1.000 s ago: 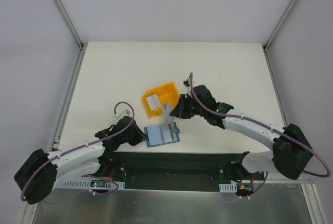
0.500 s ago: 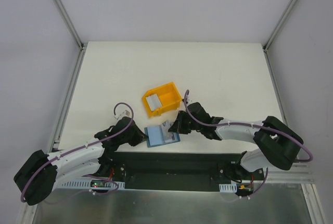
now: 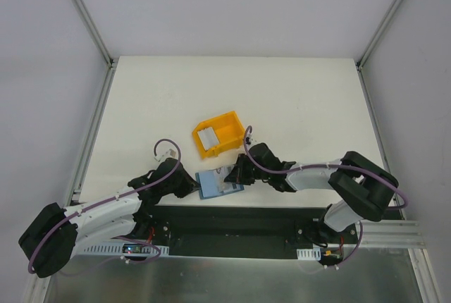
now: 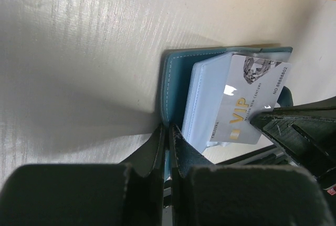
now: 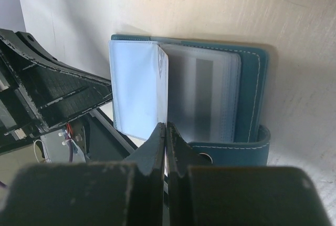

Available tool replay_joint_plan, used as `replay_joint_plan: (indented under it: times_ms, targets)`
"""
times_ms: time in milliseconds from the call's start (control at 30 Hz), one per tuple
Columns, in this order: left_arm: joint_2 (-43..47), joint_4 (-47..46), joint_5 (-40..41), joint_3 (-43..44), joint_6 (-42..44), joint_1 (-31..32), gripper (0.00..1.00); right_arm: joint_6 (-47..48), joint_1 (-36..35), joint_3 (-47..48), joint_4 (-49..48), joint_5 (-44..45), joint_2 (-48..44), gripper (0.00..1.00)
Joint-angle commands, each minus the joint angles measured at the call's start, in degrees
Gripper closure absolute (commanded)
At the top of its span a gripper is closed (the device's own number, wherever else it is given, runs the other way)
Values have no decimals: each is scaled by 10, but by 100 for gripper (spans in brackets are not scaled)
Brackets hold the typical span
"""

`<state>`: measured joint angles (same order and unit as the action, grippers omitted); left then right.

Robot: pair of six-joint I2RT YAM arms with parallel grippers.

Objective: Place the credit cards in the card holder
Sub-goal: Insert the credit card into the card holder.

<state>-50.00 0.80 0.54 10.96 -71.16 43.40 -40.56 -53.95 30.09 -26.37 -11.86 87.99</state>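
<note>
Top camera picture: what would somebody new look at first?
Probably the bright yellow bin in the middle of the table, with a pale card lying inside. Just in front of it sits the open blue card holder. The left hand is clamped on its edge, and the right hand holds a silver VIP credit card over its pockets.

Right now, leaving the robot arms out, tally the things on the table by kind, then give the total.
credit cards: 2
card holder: 1
yellow bin: 1
total: 4
</note>
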Motion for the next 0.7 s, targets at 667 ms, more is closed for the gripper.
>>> replay_joint_plan:
  times_ms: [667]
  targets:
    - [-21, 40, 5, -7, 4, -4, 100, -14, -9, -11, -17, -29, 36, 100]
